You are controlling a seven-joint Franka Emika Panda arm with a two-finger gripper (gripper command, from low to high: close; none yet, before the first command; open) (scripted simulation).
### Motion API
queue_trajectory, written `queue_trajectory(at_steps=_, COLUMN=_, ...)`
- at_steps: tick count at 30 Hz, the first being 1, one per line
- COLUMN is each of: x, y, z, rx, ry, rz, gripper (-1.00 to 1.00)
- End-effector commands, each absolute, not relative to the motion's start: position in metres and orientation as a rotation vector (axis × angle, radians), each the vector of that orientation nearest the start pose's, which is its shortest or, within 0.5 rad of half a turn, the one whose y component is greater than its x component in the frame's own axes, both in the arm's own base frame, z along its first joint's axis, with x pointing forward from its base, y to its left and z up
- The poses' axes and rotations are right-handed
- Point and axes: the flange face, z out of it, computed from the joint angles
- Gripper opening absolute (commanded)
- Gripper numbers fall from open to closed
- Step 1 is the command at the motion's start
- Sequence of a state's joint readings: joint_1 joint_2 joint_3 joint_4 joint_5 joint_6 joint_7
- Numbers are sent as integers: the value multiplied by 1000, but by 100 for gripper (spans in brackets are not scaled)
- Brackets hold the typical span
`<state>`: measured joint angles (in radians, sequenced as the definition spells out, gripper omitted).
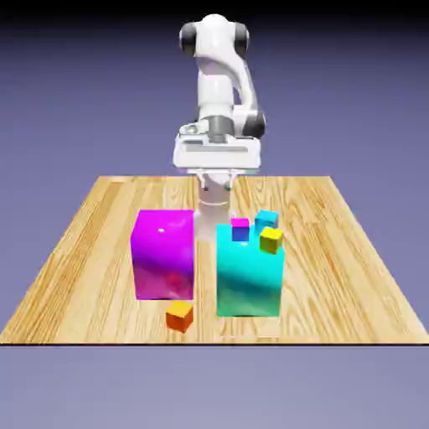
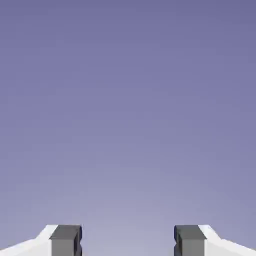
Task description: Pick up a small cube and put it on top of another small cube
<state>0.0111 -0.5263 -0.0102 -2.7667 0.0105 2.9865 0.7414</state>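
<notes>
Exterior view first: I see a tiny orange cube [image 1: 179,317] on the wooden table [image 1: 343,285], close to the table's front edge. It sits just in front of the big magenta block [image 1: 164,255], so that block stands between the cube and the robot. The gripper [image 1: 217,186] is up high, far back from the cube. From the fingers, the cube lies down low, out away from the robot's base, and a bit to the exterior view's left. There is only one arm [image 1: 219,75], so that arm has to do the job. The orange cube has no long side, as its sides look about the same, but it is turned a little crooked. In the hand view, the two fingers [image 2: 65,241] are spread wide with nothing between them, and they point at the plain backdrop [image 2: 128,110]. I think the hand must tip down, reach over the magenta block without bumping it, and turn to match the cube's sides. A tiny yellow cube [image 1: 270,240] shows by the top of the big teal block [image 1: 249,285]; I can't tell if they touch. I can't read any words, labels or brand names on anything.
</notes>
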Motion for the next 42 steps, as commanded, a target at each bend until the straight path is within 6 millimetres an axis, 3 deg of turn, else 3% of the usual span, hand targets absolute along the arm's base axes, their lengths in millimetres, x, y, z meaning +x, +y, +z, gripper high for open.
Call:
queue_trajectory(at_steps=1, x=413, y=-5, z=452, rx=-2525, ry=1021, rz=-924, gripper=0)
queue_trajectory(at_steps=11, x=505, y=-53, z=403, rx=-2640, ry=1316, rz=-355, gripper=0)
queue_trajectory(at_steps=21, x=569, y=-99, z=330, rx=-2646, ry=1531, rz=244, gripper=0)
queue_trajectory(at_steps=31, x=604, y=-134, z=244, rx=-2565, ry=1650, rz=845, gripper=0)
queue_trajectory(at_steps=42, x=608, y=-149, z=148, rx=-2405, ry=1655, rz=1500, gripper=0)
